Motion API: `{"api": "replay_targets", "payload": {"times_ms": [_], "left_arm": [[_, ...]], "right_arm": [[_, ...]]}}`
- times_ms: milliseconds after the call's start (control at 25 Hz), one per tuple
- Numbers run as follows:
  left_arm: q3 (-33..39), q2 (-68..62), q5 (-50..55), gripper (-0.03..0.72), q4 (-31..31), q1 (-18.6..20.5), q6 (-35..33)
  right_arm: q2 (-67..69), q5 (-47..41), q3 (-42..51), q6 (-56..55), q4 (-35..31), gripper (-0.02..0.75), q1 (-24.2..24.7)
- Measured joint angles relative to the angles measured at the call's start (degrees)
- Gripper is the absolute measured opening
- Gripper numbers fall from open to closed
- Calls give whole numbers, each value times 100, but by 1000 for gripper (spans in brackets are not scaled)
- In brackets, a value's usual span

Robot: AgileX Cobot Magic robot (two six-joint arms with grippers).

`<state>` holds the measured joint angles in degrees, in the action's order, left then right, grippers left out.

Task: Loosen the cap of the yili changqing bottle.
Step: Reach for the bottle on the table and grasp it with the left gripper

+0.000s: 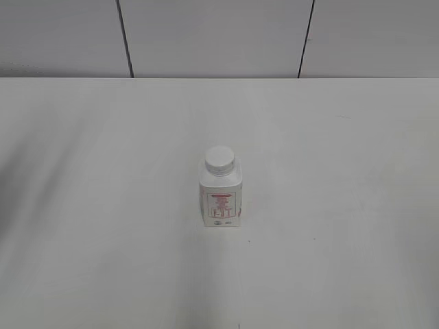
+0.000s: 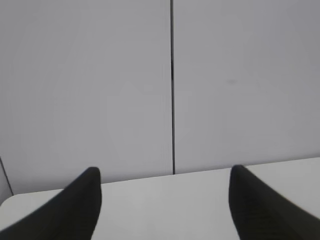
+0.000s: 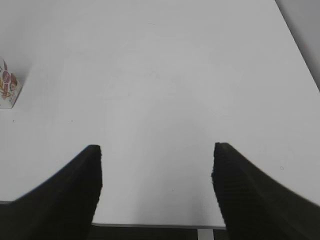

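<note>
The yili changqing bottle (image 1: 221,197) stands upright near the middle of the white table, its red printed label facing the exterior camera. Its white ribbed cap (image 1: 219,160) sits on the neck. Neither gripper shows in the exterior view. In the left wrist view my left gripper (image 2: 165,175) is open and empty, facing the far table edge and the wall; the bottle is out of that view. In the right wrist view my right gripper (image 3: 157,150) is open and empty above the table's near edge. The bottle's lower corner (image 3: 7,90) shows at that view's far left edge.
The white table (image 1: 343,205) fills the exterior view, with a grey panelled wall (image 1: 206,34) behind it. The table's front edge (image 3: 150,224) runs just under my right gripper, and its right edge (image 3: 297,45) shows at the upper right.
</note>
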<state>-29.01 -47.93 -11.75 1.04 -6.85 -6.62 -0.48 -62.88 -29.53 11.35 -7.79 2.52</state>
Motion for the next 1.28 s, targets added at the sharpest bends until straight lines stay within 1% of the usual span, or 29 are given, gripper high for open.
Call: {"api": "replay_targets", "payload": {"times_ms": [120, 280, 560, 760, 1080, 1280], "left_arm": [[94, -388, -411, 492, 13, -216, 0], [100, -794, -605, 492, 13, -410, 0], [106, -1396, -870, 487, 54, -440, 5], [116, -1773, -978, 486, 64, -552, 10], [116, -2436, -1704, 481, 69, -742, 106], [116, -2824, -2021, 480, 69, -752, 325]], "right_arm": [[0, 0, 0, 0, 0, 545, 0], [0, 0, 0, 0, 0, 545, 0], [0, 0, 0, 0, 0, 545, 0], [0, 0, 0, 0, 0, 545, 0], [0, 0, 0, 0, 0, 545, 0], [0, 0, 0, 0, 0, 545, 0]]}}
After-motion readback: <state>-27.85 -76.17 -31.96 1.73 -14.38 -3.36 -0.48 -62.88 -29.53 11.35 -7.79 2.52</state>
